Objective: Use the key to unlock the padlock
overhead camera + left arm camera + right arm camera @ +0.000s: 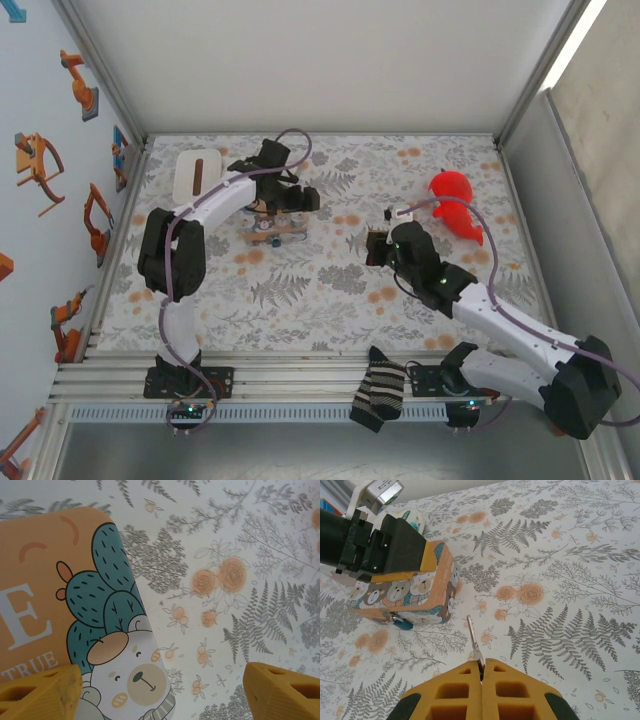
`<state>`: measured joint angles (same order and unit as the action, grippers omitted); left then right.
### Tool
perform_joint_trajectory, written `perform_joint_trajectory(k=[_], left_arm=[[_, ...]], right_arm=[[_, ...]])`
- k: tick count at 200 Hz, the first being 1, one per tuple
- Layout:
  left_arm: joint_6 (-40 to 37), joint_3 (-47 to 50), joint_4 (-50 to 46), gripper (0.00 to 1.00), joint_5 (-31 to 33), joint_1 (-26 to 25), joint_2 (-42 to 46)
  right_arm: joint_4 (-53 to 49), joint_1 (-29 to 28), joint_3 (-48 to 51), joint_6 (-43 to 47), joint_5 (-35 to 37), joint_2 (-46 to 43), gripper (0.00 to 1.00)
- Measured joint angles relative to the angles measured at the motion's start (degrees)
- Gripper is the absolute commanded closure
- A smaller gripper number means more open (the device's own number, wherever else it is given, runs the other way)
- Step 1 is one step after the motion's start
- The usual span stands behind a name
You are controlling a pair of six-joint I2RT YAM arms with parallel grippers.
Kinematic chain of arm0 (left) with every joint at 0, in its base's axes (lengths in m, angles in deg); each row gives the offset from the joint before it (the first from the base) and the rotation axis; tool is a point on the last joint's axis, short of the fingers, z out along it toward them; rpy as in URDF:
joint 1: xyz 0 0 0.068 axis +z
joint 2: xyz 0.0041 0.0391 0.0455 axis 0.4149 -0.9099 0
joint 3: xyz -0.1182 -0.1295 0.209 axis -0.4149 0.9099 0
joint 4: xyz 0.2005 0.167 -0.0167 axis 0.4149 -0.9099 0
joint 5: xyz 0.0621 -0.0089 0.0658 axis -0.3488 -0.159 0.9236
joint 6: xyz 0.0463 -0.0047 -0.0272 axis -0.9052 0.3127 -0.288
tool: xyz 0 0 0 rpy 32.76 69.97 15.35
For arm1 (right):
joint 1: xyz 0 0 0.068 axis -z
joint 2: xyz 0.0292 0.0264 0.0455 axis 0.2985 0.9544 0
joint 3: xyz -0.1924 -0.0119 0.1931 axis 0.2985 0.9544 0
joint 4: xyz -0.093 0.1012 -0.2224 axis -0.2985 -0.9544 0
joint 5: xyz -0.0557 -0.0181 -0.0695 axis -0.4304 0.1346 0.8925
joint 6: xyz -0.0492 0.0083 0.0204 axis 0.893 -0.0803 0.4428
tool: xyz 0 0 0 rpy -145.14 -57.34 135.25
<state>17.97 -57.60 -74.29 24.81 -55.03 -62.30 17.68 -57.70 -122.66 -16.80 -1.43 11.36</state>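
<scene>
Bare cloth runs across the middle of the counter [320, 290], from the near edge to the box [272, 228]. Nothing lies between the key [473, 637] pinched in the right gripper [481, 672] and the box's near face, where the padlock [402, 623] hangs low. The left gripper [160, 677], spread wide, and its arm hang over the box top, closing off the way from above and from the left edge. A white tray [197, 172] takes the far left corner. A red object [455, 200] sits near the right edge, and a striped sock [380, 395] drapes the near edge.
</scene>
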Motion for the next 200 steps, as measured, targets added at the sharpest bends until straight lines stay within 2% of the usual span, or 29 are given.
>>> perform_joint_trajectory(k=[50, 113, 141, 166, 200], left_arm=[[0.0, 4.8, 1.5, 0.15, -0.6, -5.9, 3.4], [2.0, 11.6, 1.1, 0.13, -2.6, -8.6, 9.6], [3.2, 12.4, -0.8, 0.12, -2.5, -6.6, 14.2], [3.5, 12.9, -1.4, 0.12, -1.9, -1.8, 18.9], [3.0, 12.9, -2.0, 0.12, -0.9, 2.6, 18.2]], right_arm=[[0.0, 3.3, 3.6, -0.7, -1.9, -1.7, 1.0], [0.1, 4.3, 4.1, -1.5, -3.6, -1.5, 1.0], [0.8, 4.3, 4.1, -1.5, -4.6, -0.3, 1.0], [1.5, 4.3, 4.1, -1.7, -5.3, 0.4, 1.0], [1.8, 4.3, 4.1, -1.7, -5.7, 1.2, 1.0]])
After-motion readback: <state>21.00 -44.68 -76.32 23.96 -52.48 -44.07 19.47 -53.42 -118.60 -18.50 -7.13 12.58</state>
